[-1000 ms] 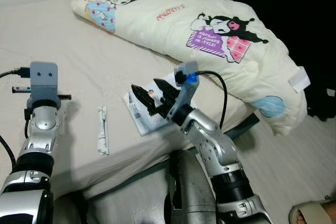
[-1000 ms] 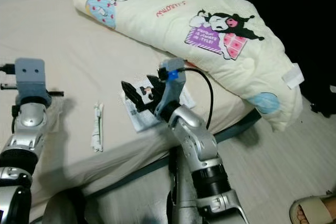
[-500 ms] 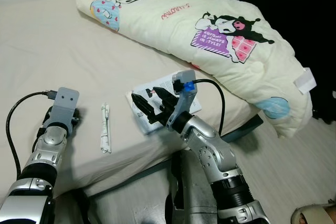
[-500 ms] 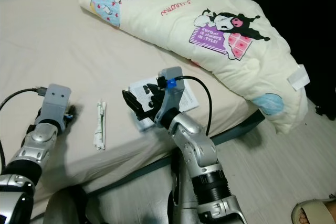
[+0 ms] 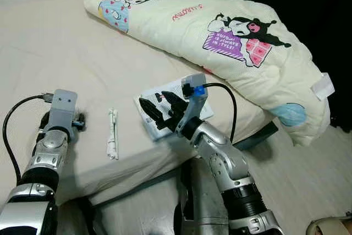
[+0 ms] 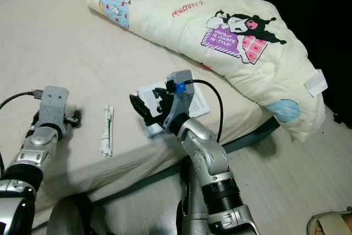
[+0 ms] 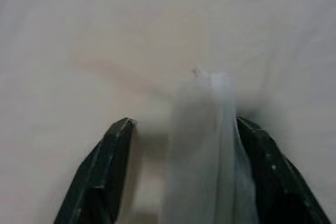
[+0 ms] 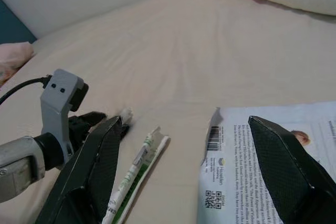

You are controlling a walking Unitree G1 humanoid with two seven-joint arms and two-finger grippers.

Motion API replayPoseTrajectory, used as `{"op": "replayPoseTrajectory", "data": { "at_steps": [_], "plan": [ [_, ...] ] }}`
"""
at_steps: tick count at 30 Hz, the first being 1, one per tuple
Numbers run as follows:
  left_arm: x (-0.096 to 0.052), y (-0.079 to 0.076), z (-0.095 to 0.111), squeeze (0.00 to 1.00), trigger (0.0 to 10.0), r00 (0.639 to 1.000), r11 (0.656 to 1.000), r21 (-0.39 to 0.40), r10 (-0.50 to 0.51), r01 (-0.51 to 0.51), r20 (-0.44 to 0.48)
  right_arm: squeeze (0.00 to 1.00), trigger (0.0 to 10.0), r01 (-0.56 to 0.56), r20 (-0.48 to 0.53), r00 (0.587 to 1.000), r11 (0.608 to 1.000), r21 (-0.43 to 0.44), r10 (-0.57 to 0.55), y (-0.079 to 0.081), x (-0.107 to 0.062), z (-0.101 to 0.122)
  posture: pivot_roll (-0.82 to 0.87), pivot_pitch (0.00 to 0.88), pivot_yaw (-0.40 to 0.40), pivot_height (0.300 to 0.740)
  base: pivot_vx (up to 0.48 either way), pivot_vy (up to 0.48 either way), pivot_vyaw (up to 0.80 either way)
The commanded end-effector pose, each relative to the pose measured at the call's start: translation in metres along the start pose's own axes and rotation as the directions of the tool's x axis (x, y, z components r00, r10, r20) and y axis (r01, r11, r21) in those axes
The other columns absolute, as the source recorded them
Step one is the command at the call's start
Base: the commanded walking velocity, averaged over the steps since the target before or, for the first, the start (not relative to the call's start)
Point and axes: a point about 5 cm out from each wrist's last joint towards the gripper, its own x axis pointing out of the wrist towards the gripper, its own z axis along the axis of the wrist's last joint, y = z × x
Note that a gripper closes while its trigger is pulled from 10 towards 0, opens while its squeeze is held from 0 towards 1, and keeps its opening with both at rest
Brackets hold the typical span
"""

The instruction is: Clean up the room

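My left gripper (image 5: 78, 120) rests low on the cream bed sheet (image 5: 66, 48), open. A small translucent white scrap (image 7: 205, 145) lies between its fingers, close against one of them. A long white paper wrapper (image 5: 112, 141) with green print lies on the sheet just to the right of that gripper. Near the bed's front edge my right gripper (image 5: 158, 111) hovers open over a printed leaflet (image 8: 252, 145), its fingers spread above the leaflet's near end. The right wrist view also takes in the wrapper (image 8: 136, 166) and the left gripper (image 8: 100, 120).
A rumpled cream blanket (image 5: 231, 31) with cartoon prints covers the back and right of the bed and hangs over the corner. Pale floor (image 5: 308, 174) lies to the right, with a slipper (image 5: 330, 227) at the bottom right. A dark area stands beyond.
The left arm has come down from a raised pose, bringing its gripper to the sheet around the white scrap. The right gripper stays over the leaflet. The camera has shifted slightly.
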Motion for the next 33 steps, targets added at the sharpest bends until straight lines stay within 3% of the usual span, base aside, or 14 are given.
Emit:
{"op": "replayPoseTrajectory", "data": {
  "at_steps": [1,9,13,16,17,19,20,21,23,25,26,28,30,33],
  "plan": [
    [-0.007,-0.005,-0.032,0.0,0.0,0.99,0.999,-0.047,-0.022,0.015,-0.142,0.0,10.0,0.015,-0.006,1.0,1.0,0.0,-0.015,-0.002,-0.002,-0.004,-0.21,0.272,-0.036,0.456,0.0,0.0,0.0],
    [-0.007,0.0,-0.033,0.0,0.0,0.987,0.997,-0.078,-0.002,-0.011,-0.16,0.0,10.0,0.02,-0.001,1.0,1.0,-0.005,-0.02,-0.006,-0.001,-0.001,-0.2,0.256,-0.042,0.456,0.0,0.0,0.0],
    [-0.003,0.01,-0.016,0.0,0.0,0.995,0.994,-0.089,0.057,-0.064,-0.081,0.0,10.0,0.012,0.003,1.0,1.0,0.002,-0.012,-0.005,0.002,0.0,-0.18,0.251,-0.054,0.456,0.0,0.0,0.0],
    [-0.001,0.027,0.02,0.0,0.0,0.984,0.986,-0.084,0.155,-0.147,0.09,0.0,10.0,-0.026,0.016,1.0,0.996,0.082,0.025,0.002,0.013,-0.003,-0.14,0.248,-0.057,0.456,0.0,0.0,0.0],
    [-0.001,0.027,0.02,0.0,0.0,0.984,0.986,-0.084,0.155,-0.147,0.09,0.0,10.0,-0.026,0.016,1.0,0.996,0.082,0.025,0.002,0.013,-0.003,-0.14,0.248,-0.057,0.456,0.0,0.0,0.0],
    [-0.004,0.041,0.047,0.0,0.0,0.95,0.974,-0.066,0.228,-0.218,0.216,0.0,10.0,-0.073,-0.013,0.997,0.99,0.123,0.075,0.014,0.025,-0.015,-0.12,0.249,-0.062,0.456,0.0,0.0,0.0],
    [-0.004,0.041,0.047,0.0,0.0,0.95,0.974,-0.066,0.228,-0.218,0.216,0.0,10.0,-0.073,-0.013,0.997,0.99,0.123,0.075,0.014,0.025,-0.015,-0.12,0.249,-0.062,0.456,0.0,0.0,0.0],
    [-0.008,0.05,0.064,0.0,0.0,0.92,0.964,-0.06,0.265,-0.259,0.29,0.0,10.0,-0.099,-0.039,0.994,0.986,0.132,0.105,0.022,0.033,-0.023,-0.11,0.246,-0.065,0.456,0.0,0.0,0.0],
    [-0.008,0.05,0.064,0.0,0.0,0.92,0.964,-0.06,0.265,-0.259,0.29,0.0,10.0,-0.099,-0.039,0.994,0.986,0.132,0.105,0.022,0.033,-0.023,-0.11,0.246,-0.065,0.456,0.0,0.0,0.0],
    [-0.012,0.057,0.077,0.0,0.0,0.893,0.954,-0.057,0.294,-0.293,0.341,0.0,10.0,-0.128,-0.056,0.989,0.981,0.145,0.138,0.03,0.039,-0.029,-0.09,0.246,-0.068,0.456,0.0,0.0,0.0],
    [-0.02,0.069,0.096,0.0,0.0,0.847,0.936,-0.058,0.338,-0.346,0.411,0.0,10.0,-0.157,-0.094,0.98,0.974,0.162,0.173,0.042,0.049,-0.039,-0.08,0.242,-0.073,0.456,0.0,0.0,0.0],
    [-0.02,0.069,0.096,0.0,0.0,0.847,0.936,-0.058,0.338,-0.346,0.411,0.0,10.0,-0.157,-0.094,0.98,0.974,0.162,0.173,0.042,0.049,-0.039,-0.08,0.242,-0.073,0.456,0.0,0.0,0.0],
    [-0.03,0.078,0.111,0.0,0.0,0.8,0.919,-0.047,0.365,-0.392,0.476,0.0,10.0,-0.179,-0.166,0.964,0.969,0.172,0.208,0.058,0.057,-0.055,-0.05,0.243,-0.086,0.456,0.0,0.0,0.0],
    [-0.034,0.078,0.114,0.0,0.0,0.79,0.917,-0.045,0.367,-0.397,0.492,0.0,10.0,-0.197,-0.189,0.955,0.964,0.179,0.231,0.067,0.06,-0.06,-0.03,0.244,-0.089,0.456,0.0,0.0,0.0]
  ]
}}
